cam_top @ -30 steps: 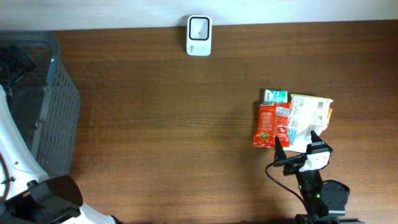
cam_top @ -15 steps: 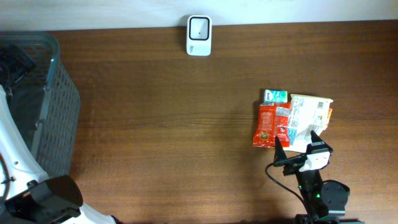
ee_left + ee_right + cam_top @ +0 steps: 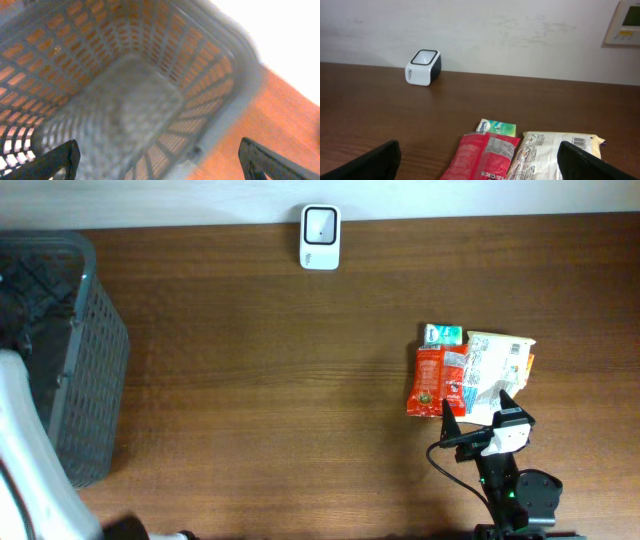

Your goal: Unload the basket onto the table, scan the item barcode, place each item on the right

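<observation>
Snack packets (image 3: 490,365) sit piled right, likely staged for pickup; right gripper (image 3: 478,404) beside them, left gripper (image 3: 159,157) over basket (image 3: 220,95), both released.

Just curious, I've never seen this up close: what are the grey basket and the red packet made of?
The grey basket looks like moulded plastic with a matt finish; its walls are a regular lattice of slots. The red packet is probably thin plastic film with a glossy finish; it shows sheen and soft creases.
</observation>
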Robot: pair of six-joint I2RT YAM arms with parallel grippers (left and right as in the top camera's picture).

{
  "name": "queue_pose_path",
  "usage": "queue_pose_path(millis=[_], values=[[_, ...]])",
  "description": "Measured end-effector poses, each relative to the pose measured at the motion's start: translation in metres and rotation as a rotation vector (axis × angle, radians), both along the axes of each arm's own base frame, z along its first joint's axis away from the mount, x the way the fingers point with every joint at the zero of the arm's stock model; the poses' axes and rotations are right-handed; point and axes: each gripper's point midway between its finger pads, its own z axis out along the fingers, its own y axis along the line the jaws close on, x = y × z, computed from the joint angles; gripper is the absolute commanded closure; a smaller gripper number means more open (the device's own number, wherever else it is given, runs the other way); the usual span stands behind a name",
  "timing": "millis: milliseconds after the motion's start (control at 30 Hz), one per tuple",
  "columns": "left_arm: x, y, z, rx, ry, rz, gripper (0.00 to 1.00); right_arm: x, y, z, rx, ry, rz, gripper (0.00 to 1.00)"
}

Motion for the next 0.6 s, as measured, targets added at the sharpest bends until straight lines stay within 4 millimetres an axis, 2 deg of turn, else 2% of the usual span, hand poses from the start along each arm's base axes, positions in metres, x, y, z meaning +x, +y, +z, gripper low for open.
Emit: queue_pose_path(millis=[33,100,200,367,467,600], values=[[0.0,-0.009,0.022,0.049,-0.105,-0.02,0.01,0.0,0.0,0.0,0.0,0.001,0.0,0.01],[-0.01,-0.022,0.049,0.102,-0.231,-0.04,0.01,0.0,0.0,0.0,0.0,0.0,0.0,0.01],[-0.025,-0.037,0.053,0.131,-0.302,-0.059,0.01,0.0,0.0,0.0,0.0,0.0,0.0,0.01],[-0.033,-0.072,0.046,0.175,-0.487,-0.143,0.01,0.0,0.0,0.0,0.0,0.0,-0.001,0.01],[-0.053,-0.086,0.036,0.202,-0.62,-0.174,0.01,0.0,0.0,0.0,0.0,0.0,-0.001,0.01],[-0.084,-0.097,0.006,0.224,-0.722,-0.191,0.01,0.0,0.0,0.0,0.0,0.0,0.0,0.01]])
